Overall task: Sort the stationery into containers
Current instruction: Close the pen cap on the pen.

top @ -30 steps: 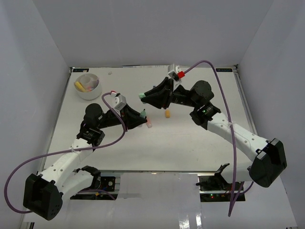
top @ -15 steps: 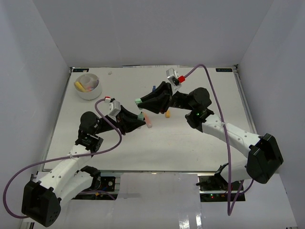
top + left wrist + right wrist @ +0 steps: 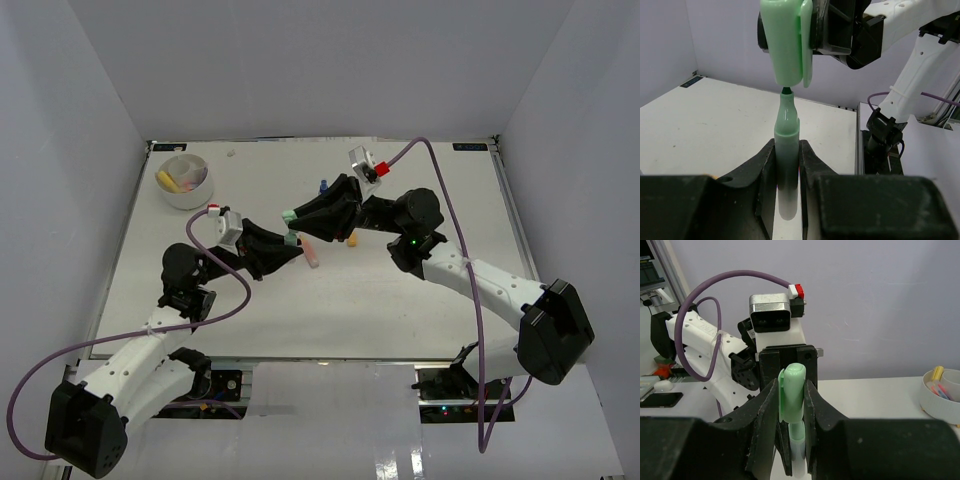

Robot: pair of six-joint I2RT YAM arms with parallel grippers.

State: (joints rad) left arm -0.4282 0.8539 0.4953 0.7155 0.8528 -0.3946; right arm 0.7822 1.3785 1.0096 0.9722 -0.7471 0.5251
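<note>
Over the white table (image 3: 330, 300), the left gripper (image 3: 786, 150) is clamping the green marker (image 3: 786, 125) coaxially with the cap (image 3: 785, 45) that the right gripper (image 3: 791, 390) is pinching.

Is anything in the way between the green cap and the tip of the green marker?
No, nothing visible. The right gripper holds the green cap right at the tip of the green marker, lined up with it, and nothing sits between them. The left gripper holds the marker's body.
</note>
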